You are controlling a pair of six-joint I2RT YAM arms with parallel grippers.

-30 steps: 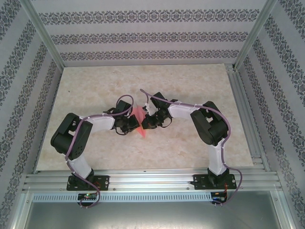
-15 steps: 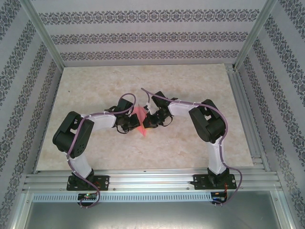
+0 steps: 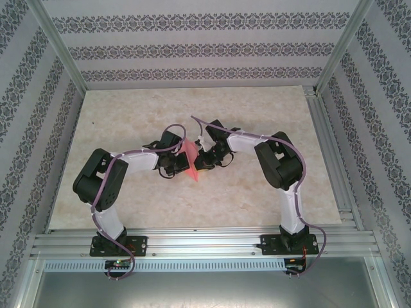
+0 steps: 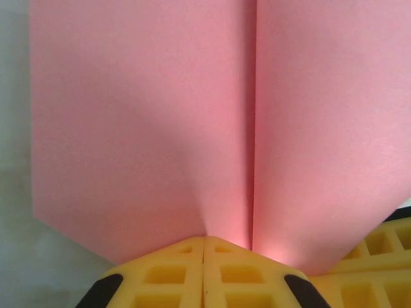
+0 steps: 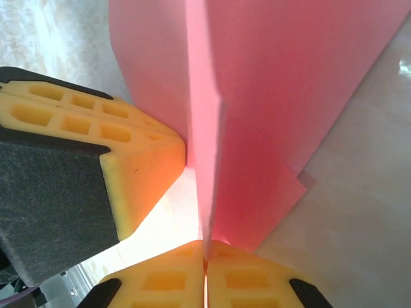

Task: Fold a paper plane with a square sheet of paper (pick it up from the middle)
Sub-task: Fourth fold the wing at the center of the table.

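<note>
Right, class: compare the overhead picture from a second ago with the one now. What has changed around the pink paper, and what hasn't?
The left gripper and the right gripper barely moved. The folded pink paper between them shifted a touch upward in the overhead view. Unchanged: both grippers stay shut on the paper.

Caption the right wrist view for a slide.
The right claw pinches the folded pink-red paper at its crease, with the left claw gripping it alongside, above the pale marbled table.
</note>
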